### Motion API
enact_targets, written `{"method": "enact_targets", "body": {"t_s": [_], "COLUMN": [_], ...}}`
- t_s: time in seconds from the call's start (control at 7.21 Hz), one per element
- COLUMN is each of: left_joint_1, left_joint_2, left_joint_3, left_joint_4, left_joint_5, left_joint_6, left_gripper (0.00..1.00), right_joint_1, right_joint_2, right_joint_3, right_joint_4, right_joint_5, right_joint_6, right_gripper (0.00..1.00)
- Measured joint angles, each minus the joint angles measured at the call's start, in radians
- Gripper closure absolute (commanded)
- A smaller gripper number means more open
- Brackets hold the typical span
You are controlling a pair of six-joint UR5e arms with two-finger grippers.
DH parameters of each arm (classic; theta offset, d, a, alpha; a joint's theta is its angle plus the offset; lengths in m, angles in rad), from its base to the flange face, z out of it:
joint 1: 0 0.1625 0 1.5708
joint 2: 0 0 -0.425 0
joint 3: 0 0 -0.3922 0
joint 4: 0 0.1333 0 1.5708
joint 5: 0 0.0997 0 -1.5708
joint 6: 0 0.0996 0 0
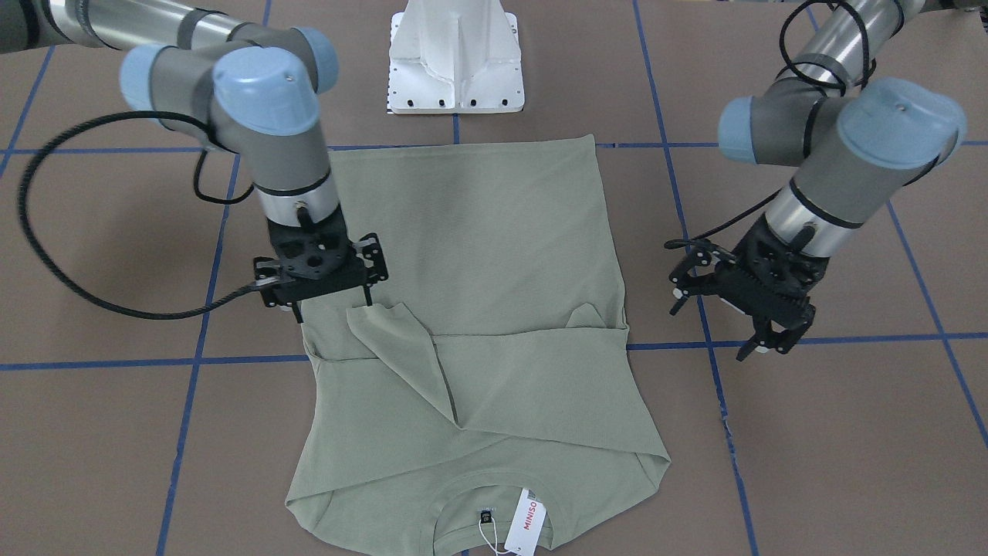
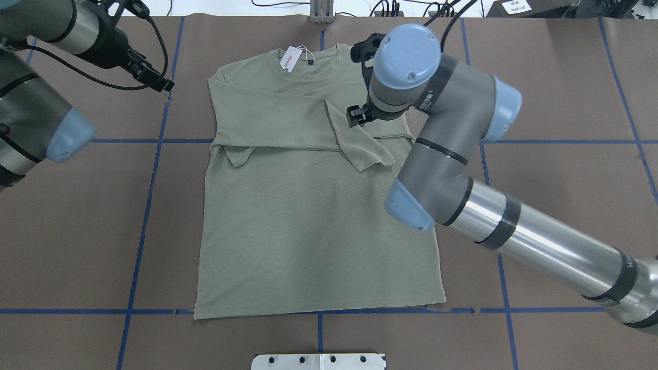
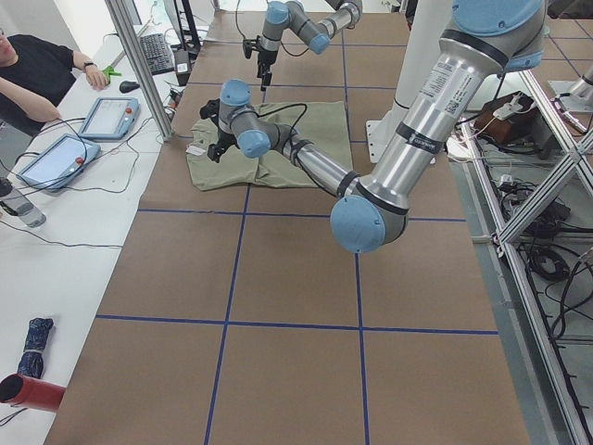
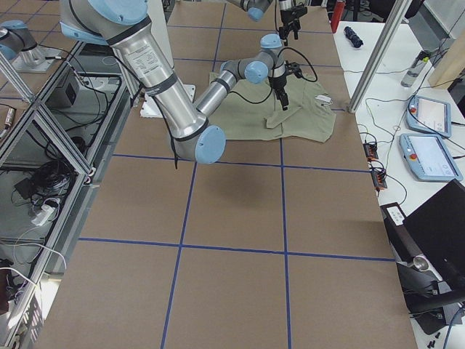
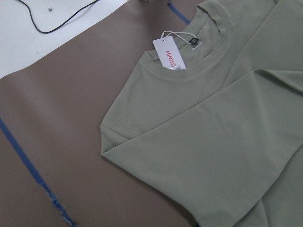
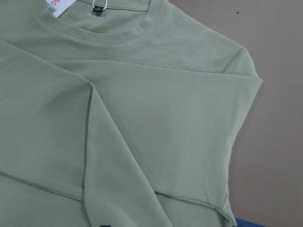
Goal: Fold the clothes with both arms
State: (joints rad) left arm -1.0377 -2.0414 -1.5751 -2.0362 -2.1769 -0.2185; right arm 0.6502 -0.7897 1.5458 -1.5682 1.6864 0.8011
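Room either side of the shirt
Brown bench (image 2: 565, 103) shows wide on both sides of the sage-green shirt (image 2: 308, 231). The right arm (image 2: 462, 154) slants over the shirt's edge, the right claw (image 1: 333, 305) spread above a folded sleeve; the left claw (image 1: 762, 346) hangs off the cloth.

The shirt (image 1: 478, 255) has its collar and tag (image 1: 526, 519) cut by the front view's lower edge; overhead, the right arm (image 2: 437, 128) hides one shoulder.

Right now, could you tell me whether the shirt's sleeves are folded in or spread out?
Folded in: both sleeves lie across the chest of the shirt, one cuff overlapping the other sleeve; the body lies flat.
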Motion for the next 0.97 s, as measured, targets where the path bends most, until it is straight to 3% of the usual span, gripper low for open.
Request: {"method": "enact_targets", "body": {"t_s": [0.42,0.97], "left_joint_1": [-0.012,-0.012], "left_joint_2": [0.026,0.033], "left_joint_3": [-0.002,-0.002], "left_joint_4": [-0.011,-0.017], "left_joint_5": [-0.015,-0.015], "left_joint_6": [0.011,0.010], "left_gripper": [0.00,0.00], "right_joint_1": [-0.116,-0.155], "right_joint_2": [0.047,0.052], "right_joint_3": [-0.086,-0.141], "right_joint_4": [-0.001,0.007], "right_joint_5": [-0.147,-0.187], "right_joint_6": [-0.008,-0.017], "right_gripper": [0.34,0.45]}}
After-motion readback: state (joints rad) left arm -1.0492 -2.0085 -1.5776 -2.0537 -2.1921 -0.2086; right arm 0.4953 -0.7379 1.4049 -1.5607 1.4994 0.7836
